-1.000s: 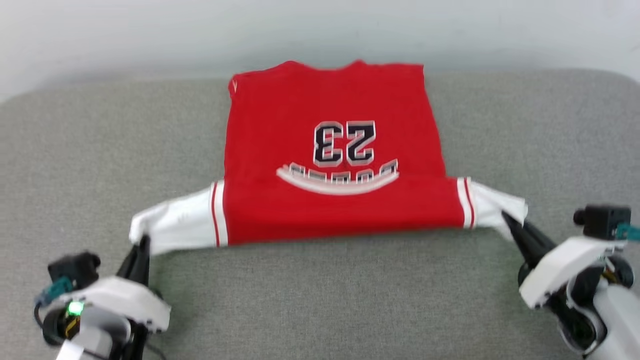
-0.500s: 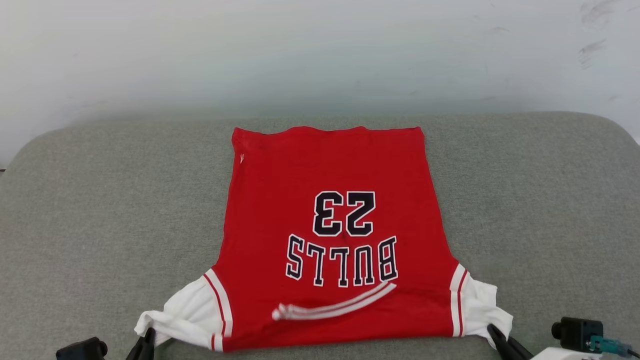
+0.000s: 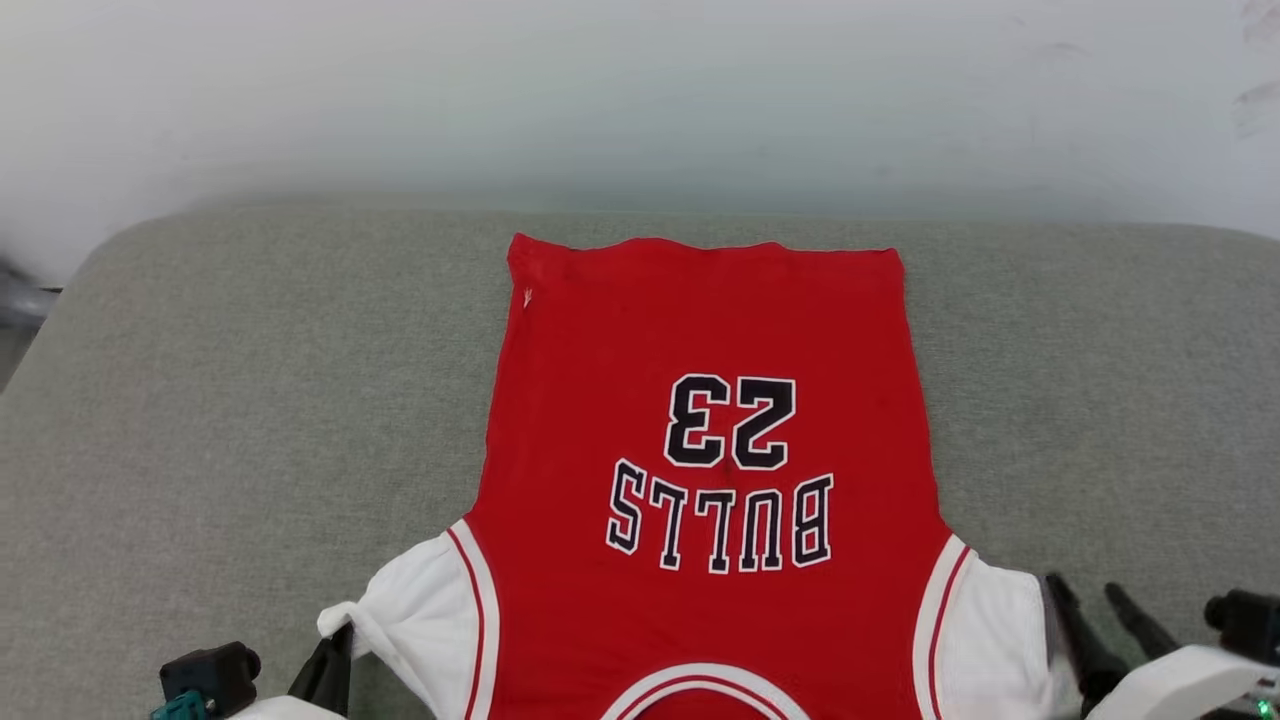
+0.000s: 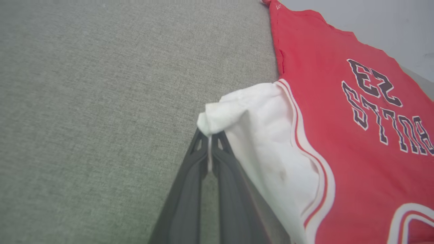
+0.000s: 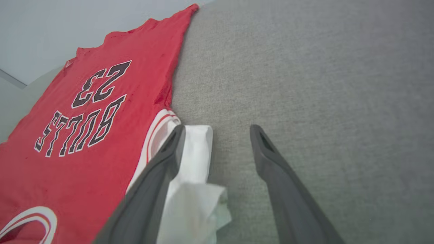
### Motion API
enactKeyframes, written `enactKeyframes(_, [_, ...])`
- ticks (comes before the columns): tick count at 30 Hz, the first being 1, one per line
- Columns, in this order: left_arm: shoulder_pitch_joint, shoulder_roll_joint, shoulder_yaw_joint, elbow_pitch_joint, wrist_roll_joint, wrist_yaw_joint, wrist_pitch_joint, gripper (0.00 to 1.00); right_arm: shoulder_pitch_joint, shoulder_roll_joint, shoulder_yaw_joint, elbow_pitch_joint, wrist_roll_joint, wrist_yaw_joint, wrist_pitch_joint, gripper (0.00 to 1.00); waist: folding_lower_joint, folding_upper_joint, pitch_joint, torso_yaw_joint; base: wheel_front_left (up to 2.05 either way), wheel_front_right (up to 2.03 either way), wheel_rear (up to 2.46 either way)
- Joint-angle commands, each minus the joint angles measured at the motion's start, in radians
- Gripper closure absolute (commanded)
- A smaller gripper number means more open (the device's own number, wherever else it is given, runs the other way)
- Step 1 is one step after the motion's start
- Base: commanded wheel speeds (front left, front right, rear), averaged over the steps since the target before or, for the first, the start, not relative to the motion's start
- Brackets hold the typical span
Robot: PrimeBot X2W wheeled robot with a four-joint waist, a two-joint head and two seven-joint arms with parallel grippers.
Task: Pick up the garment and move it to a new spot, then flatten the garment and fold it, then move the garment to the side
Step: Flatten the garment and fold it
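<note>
The garment (image 3: 700, 330), a red jersey with "BULLS 23" printed upside down in the head view, lies spread flat on the grey cushion (image 3: 250, 400), hem at the far side. My left gripper (image 3: 335, 650) sits at the near left, shut on the tip of the white left sleeve (image 3: 430, 610). In the left wrist view the left gripper (image 4: 209, 135) pinches a bunched fold of that sleeve (image 4: 264, 135). My right gripper (image 3: 1085, 595) stands open at the near right. The white right sleeve (image 5: 196, 149) lies loose beside the inner finger of the right gripper (image 5: 217, 130).
The grey cushion stretches wide on both sides of the garment, with rounded far corners. A white wall (image 3: 640, 100) rises right behind its far edge. A wrist camera (image 3: 1240, 620) sticks up at the lower right.
My right gripper has opened and let go of the right sleeve. The garment has been drawn toward me and now lies flat. The head camera has shifted. The left gripper keeps its hold.
</note>
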Motion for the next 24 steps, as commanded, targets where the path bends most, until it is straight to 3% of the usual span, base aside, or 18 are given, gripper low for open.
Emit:
enactKeyframes(1, [-0.013, -0.001, -0.003, -0.005, 0.009, 0.003, -0.002, 1.00, -0.029, -0.006, -0.015, -0.003, -0.004, -0.001, 0.003, 0.00, 0.0000, 0.0000, 0.013, 0.017, 0.00, 0.00, 0.00])
enactKeyframes(7, [-0.061, -0.018, -0.021, -0.060, 0.024, 0.004, -0.013, 1.00, -0.213, -0.040, -0.105, 0.070, 0.000, -0.001, 0.097, 0.00, 0.0000, 0.0000, 0.078, 0.064, 0.00, 0.00, 0.00])
enactKeyframes(16, [-0.164, -0.059, -0.068, -0.145, 0.082, 0.013, -0.051, 1.00, -0.573, -0.112, -0.091, 0.276, 0.016, -0.001, 0.341, 0.00, 0.0000, 0.0000, 0.235, 0.171, 0.00, 0.00, 0.00])
enactKeyframes(24, [-0.246, -0.101, -0.130, -0.226, 0.122, -0.001, -0.060, 1.00, -0.875, -0.198, -0.101, 0.431, -0.057, -0.001, 0.559, 0.00, 0.0000, 0.0000, 0.349, 0.269, 0.00, 0.00, 0.00])
